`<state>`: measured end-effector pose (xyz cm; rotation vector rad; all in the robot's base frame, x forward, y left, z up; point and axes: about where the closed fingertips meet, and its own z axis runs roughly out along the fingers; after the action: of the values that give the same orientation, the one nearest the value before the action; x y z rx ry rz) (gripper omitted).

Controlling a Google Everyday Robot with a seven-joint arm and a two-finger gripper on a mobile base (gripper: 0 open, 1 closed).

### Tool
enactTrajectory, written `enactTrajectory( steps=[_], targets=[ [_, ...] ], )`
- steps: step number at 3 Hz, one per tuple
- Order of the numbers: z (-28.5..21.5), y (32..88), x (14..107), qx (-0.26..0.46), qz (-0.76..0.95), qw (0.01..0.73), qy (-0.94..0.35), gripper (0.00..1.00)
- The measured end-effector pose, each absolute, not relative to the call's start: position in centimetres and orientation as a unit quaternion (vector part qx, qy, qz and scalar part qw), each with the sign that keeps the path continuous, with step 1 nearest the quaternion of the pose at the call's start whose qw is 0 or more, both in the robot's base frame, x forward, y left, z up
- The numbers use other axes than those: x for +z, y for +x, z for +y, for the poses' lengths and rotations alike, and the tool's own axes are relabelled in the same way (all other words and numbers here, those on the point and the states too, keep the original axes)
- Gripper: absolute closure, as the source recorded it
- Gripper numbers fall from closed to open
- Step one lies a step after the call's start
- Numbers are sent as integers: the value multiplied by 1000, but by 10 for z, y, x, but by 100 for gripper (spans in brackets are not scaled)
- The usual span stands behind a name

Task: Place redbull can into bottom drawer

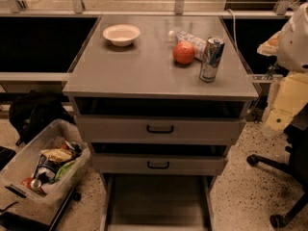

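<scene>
The redbull can [211,59] stands upright on the grey cabinet top [134,71], near its right front corner. The bottom drawer [159,201] is pulled out below the cabinet, and its flat grey floor is bare. My gripper [273,121] hangs at the right edge of the view, beside the cabinet's right side. It is above the level of the top and apart from the can, with the white arm [296,37] above it.
On the top there is a white bowl [121,34], an orange-red fruit [184,52] and a clear plastic bottle [190,40] lying behind the fruit. Two upper drawers with black handles [160,128] are slightly open. A bin of snacks [43,167] stands lower left, a chair base [281,191] lower right.
</scene>
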<state>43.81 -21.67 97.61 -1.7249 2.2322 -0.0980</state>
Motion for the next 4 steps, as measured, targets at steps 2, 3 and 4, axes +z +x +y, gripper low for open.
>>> enactTrajectory(
  steps=[2, 3, 4],
  targets=[
    [-226, 464, 980, -6, 770, 212, -602, 0],
    [-259, 519, 978, 40, 744, 295, -599, 0],
    [-253, 547, 976, 74, 730, 330, -594, 0]
  ],
)
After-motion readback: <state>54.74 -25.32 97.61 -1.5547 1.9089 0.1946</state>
